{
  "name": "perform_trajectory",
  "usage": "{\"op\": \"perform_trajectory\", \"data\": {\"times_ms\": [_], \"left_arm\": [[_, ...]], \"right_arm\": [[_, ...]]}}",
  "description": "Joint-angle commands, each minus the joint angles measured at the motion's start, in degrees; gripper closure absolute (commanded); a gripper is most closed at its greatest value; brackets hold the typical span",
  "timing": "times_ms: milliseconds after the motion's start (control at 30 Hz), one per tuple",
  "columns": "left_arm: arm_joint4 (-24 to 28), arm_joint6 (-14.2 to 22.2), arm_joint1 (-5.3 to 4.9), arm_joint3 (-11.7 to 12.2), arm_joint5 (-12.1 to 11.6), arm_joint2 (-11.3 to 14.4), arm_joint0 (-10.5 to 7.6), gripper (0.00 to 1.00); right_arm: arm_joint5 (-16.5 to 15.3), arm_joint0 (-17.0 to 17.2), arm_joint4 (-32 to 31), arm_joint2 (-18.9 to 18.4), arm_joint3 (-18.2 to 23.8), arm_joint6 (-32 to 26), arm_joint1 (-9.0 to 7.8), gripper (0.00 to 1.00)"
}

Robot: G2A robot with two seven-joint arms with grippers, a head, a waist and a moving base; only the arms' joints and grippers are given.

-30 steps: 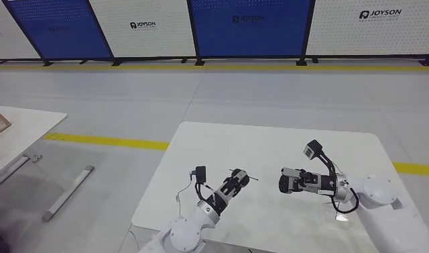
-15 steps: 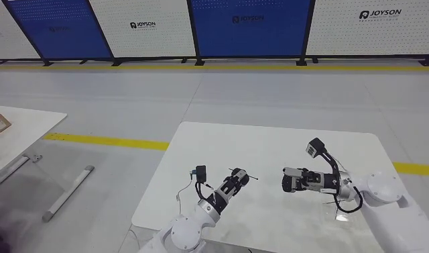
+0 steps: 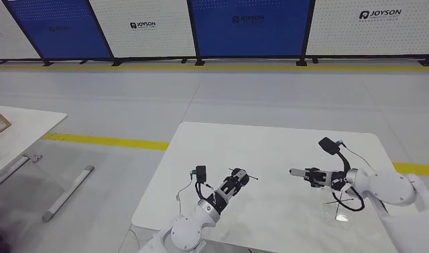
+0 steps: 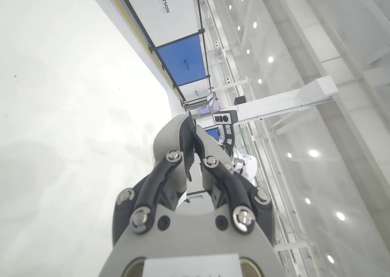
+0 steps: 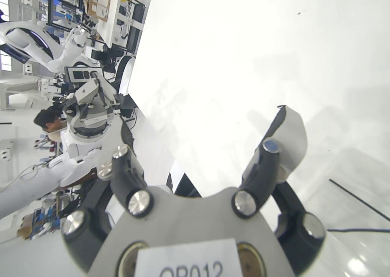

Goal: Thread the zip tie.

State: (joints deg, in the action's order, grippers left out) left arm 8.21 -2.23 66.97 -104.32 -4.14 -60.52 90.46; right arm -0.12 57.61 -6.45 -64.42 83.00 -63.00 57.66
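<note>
1. The left gripper (image 3: 239,178) is pinched tight on the thin black zip tie (image 3: 251,177), which juts out on either side of its fingertips above the white table (image 3: 268,145).
2. The right gripper (image 3: 295,173) is spread wide and empty, tilting down toward the table and drawing away from the held tie.
3. The next move is probably lowering the right gripper to a loose zip tie at the table's right. Approach from above and close near its tip.
4. A sideways nudge could twist the flexible strip in the pinch.

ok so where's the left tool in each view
Top view: the left tool sits near the table front edge, left of centre, with a thin black zip tie across its tip.
Left wrist view: close up, shut, over the table.
Right wrist view: farther off, beyond the table's edge.
Shared landmark: the white table.
</note>
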Motion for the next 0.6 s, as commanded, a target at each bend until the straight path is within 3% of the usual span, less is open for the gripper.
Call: {"op": "perform_trajectory", "data": {"times_ms": [0, 200, 267, 400, 567], "left_arm": [[0.0, 0.0, 0.0, 0.0, 0.0, 0.0, 0.0, 1.0], [0.0, 0.0, 0.0, 0.0, 0.0, 0.0, 0.0, 1.0], [0.0, 0.0, 0.0, 0.0, 0.0, 0.0, 0.0, 1.0], [0.0, 0.0, 0.0, 0.0, 0.0, 0.0, 0.0, 1.0], [0.0, 0.0, 0.0, 0.0, 0.0, 0.0, 0.0, 1.0]], "right_arm": [[-0.1, -0.1, 0.2, 0.0, -0.1, -0.4, 0.01, 0.0], [0.4, 0.4, 1.4, -0.7, -0.1, -0.6, -0.12, 0.0], [0.2, 0.7, 4.2, -3.1, -0.1, -5.5, -0.74, 0.0], [1.7, 0.5, 3.7, -7.4, 0.9, -16.0, -2.41, 0.0], [3.8, 0.0, 4.6, -8.0, -0.2, -16.6, -4.67, 0.0]]}}
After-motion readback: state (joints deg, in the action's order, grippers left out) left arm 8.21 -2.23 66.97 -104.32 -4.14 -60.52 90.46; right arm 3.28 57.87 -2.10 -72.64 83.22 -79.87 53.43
